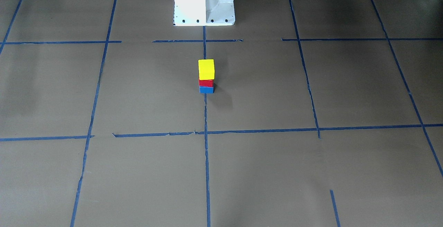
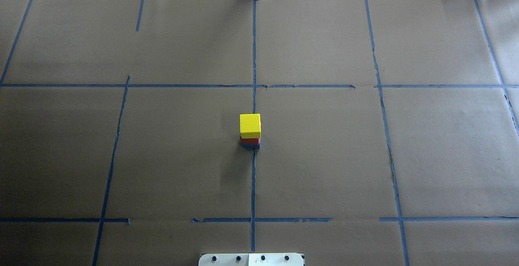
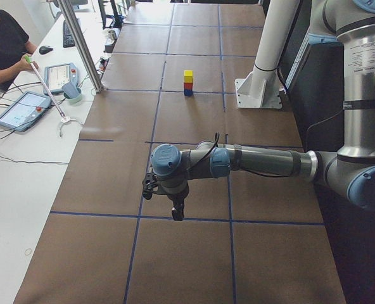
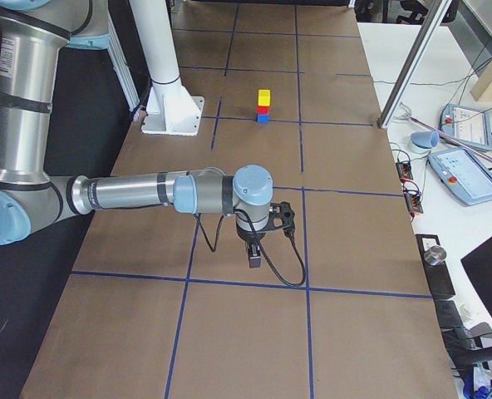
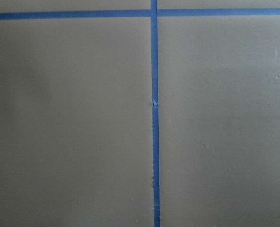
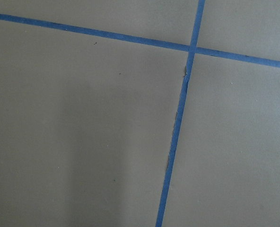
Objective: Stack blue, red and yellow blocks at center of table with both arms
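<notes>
Jaws of left arm [image 3: 263,161] and right arm [image 4: 138,193], seen only from the table's [image 1: 311,168] ends, cannot be judged apart or together. Farther off at centre stands yellow block [image 1: 206,69] on red block [image 1: 206,82] on blue block [image 1: 206,89], three o'clock from the left, nine from the right, neither nearer.

Overhead, the blue block [image 2: 249,146] is mostly hidden; whether the left gripper [image 3: 177,214] and right gripper [image 4: 253,260] are closed cannot be told.

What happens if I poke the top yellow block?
The yellow block would probably slide, not roll: it has flat sides. Its paint looks smooth, so it may slip off the red block. Pushed hard, it might drag the red block off the blue block.
</notes>
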`<state>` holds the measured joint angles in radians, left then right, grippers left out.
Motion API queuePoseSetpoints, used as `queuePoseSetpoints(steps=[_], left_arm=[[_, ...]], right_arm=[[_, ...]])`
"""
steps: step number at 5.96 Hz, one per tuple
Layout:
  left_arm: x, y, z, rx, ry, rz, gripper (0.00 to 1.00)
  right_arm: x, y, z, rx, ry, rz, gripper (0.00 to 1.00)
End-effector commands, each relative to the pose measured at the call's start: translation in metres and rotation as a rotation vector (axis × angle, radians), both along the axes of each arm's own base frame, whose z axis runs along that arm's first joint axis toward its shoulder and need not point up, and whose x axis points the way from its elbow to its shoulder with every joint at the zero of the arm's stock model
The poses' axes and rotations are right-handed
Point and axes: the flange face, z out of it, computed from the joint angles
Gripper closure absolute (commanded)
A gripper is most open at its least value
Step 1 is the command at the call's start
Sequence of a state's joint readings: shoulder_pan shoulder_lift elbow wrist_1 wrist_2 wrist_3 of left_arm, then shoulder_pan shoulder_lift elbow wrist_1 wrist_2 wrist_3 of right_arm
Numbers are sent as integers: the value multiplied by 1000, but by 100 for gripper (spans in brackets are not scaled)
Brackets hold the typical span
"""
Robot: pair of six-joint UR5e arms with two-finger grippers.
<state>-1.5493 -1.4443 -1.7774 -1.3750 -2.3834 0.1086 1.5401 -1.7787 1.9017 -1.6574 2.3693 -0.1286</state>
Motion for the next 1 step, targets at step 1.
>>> queuePoseSetpoints(steps=[1], left_arm=[[0,0,-4,5,-1,0,0]], right_arm=[[0,-1,5,-9,0,-1,0]])
